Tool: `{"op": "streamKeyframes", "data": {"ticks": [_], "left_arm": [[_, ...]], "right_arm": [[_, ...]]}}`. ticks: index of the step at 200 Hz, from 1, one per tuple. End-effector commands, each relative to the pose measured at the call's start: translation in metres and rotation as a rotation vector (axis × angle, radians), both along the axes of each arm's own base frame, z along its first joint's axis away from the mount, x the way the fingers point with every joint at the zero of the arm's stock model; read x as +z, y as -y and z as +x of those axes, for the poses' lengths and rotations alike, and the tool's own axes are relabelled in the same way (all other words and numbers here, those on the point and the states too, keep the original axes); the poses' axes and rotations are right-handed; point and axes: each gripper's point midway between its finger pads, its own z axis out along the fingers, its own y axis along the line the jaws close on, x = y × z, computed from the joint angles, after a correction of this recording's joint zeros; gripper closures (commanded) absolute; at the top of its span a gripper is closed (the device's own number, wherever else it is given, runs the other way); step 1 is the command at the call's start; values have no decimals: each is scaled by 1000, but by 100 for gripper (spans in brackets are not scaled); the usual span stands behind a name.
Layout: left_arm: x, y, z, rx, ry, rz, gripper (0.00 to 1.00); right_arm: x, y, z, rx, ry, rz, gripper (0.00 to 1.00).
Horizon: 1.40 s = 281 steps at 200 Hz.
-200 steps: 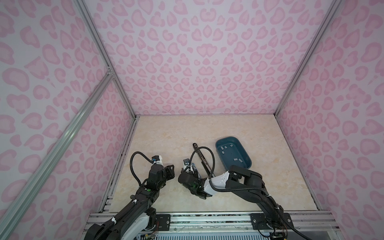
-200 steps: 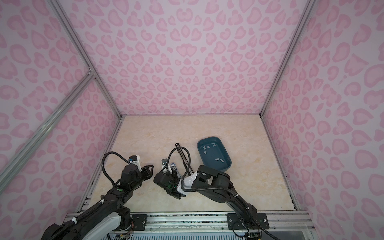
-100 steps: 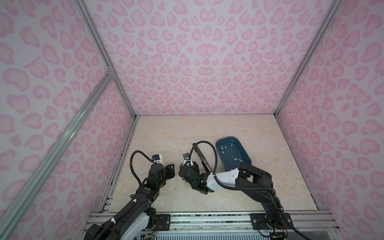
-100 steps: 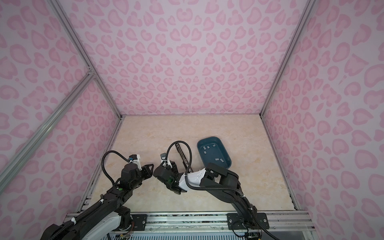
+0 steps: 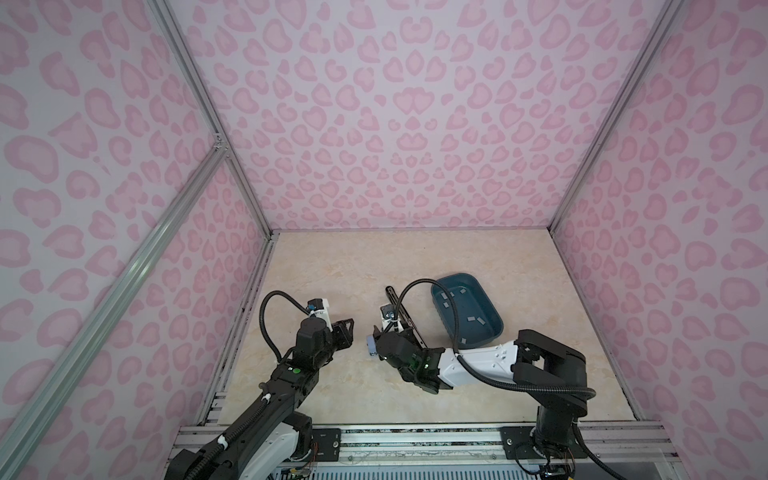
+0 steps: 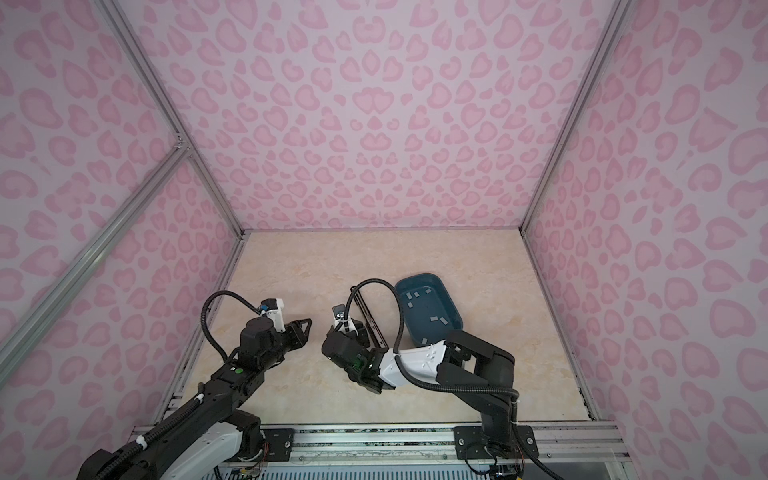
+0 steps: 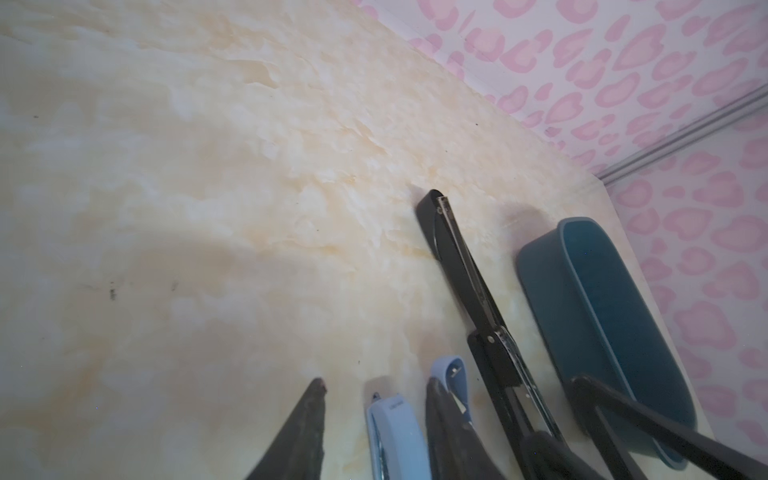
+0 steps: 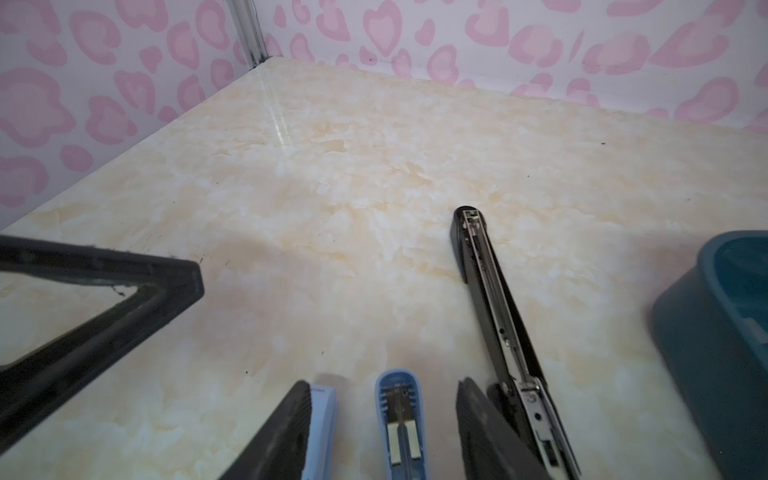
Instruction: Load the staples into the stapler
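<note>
Zero strips loaded, I'm judging: the staples (image 5: 472, 331) are lying in the teal tray (image 5: 491, 306). Near the tray, my right gripper (image 8: 384, 384) is hovering above the light-blue stapler (image 8: 401, 419), jaws apart, gripping nothing; my left gripper (image 7: 375, 380) is hovering, jaws parted, empty.

Both top views: right end effector (image 5: 378, 336) covers most of the light-blue stapler (image 5: 369, 345); a sliver shows at its left in one. Staples (image 5: 473, 319) in tray (image 5: 455, 275), 2 o'clock: too small to count. Near end of black stapler (image 5: 411, 328) hidden.

Grey staples (image 5: 473, 331) lie flat in teal tray (image 5: 484, 340); lt-blue stapler (image 8: 400, 419) open on tabletop.
</note>
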Motion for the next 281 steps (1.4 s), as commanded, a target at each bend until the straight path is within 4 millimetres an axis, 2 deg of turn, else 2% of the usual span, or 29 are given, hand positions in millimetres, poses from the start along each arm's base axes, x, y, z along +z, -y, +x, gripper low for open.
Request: {"op": "streamKeyframes", "data": {"ticks": [1,17,53,89,121,159,201,218,281], "left_arm": [[19,24,5,-103,45,-7,57],[26,40,12,-141,58,-16,57],[15,78,23,-235,4,-2,57],[-9,100,34,-261,-65,4,57],[-20,105,38,-257,-87,4,57],[-35,102,42,-234,-117,30,57],[-52,103,46,-223,-153,40,57],[-55,103,46,-221,-157,41,57],[-59,112,39,-274,-162,5,58]], "right_arm": [[-17,20,-11,21,-28,-97,44],[-28,26,-26,81,-29,-95,42],[-55,35,-51,169,-40,-109,39],[-72,46,-52,165,-55,-104,45],[-75,45,-46,172,-58,-82,50],[-82,32,-44,204,-69,-71,54],[-88,30,-40,198,-80,-72,69],[-89,31,-39,195,-82,-71,79],[-98,32,-37,184,-97,-56,87]]}}
